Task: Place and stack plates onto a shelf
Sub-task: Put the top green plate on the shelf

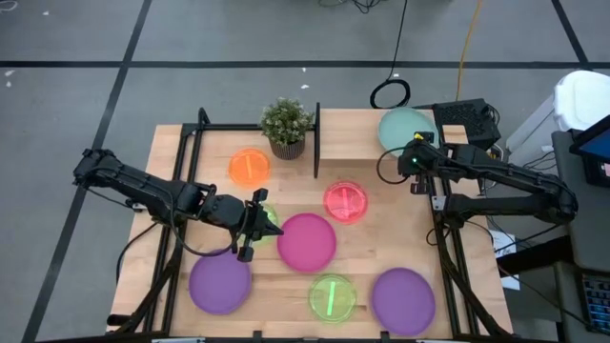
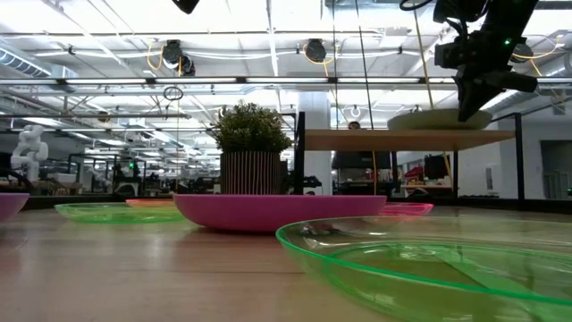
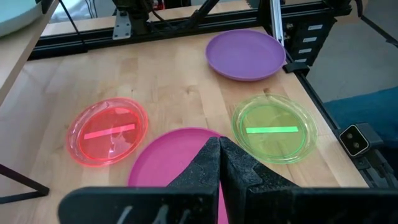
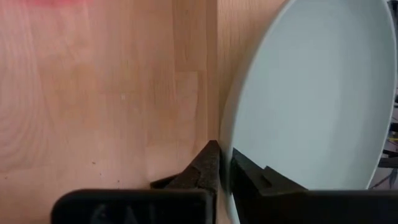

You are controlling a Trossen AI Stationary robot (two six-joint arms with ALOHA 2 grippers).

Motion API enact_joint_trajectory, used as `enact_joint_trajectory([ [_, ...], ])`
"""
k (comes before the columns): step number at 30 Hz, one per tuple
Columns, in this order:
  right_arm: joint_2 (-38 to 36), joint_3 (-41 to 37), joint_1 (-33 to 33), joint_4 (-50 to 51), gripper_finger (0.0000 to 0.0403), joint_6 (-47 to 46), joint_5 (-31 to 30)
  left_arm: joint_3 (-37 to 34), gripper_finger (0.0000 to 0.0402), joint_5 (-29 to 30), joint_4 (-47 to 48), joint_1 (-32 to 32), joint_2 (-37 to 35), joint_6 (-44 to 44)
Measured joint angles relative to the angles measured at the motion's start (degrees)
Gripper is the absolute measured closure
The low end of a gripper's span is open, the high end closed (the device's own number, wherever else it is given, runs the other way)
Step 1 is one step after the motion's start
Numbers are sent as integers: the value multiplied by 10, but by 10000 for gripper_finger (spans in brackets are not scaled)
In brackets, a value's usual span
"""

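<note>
A pale teal plate [image 1: 400, 129] lies on the shelf [image 1: 357, 152], a raised light-wood board at the table's far right. My right gripper [image 4: 222, 165] is shut on the plate's near rim. My left gripper [image 3: 221, 155] hangs shut and empty above the table's middle left, over the edge of the magenta plate [image 1: 307, 241] and beside a lime plate [image 1: 271, 217]. Flat on the tabletop lie an orange plate [image 1: 250, 167], a pink-red plate [image 1: 345, 202], two purple plates [image 1: 220, 283] [image 1: 402, 300] and a second lime plate [image 1: 332, 296]. My right gripper pinches the teal plate's rim [image 4: 225, 140] between its two fingers, one finger [image 4: 252, 177] inside the plate's hollow and the other [image 4: 208, 163] outside over the wood. The fingers slant down from above. In the low view the plate [image 2: 429, 118] rests on the shelf board [image 2: 402, 139].
A potted green plant [image 1: 287, 126] stands at the far middle, next to the shelf's thin black upright edge [image 1: 316, 143]. Black frame rails [image 1: 181, 171] run along the table's left and right sides. Cables and a black box [image 1: 467, 119] sit past the far right corner.
</note>
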State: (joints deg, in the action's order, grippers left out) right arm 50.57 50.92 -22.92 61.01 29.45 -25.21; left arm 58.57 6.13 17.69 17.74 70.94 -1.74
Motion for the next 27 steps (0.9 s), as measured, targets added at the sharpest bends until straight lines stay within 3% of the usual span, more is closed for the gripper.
enact_joint_trajectory([
  [27, 0, 0, 0, 1, 378, -16, -5, 0, 398, 0, 0, 0, 0, 0],
])
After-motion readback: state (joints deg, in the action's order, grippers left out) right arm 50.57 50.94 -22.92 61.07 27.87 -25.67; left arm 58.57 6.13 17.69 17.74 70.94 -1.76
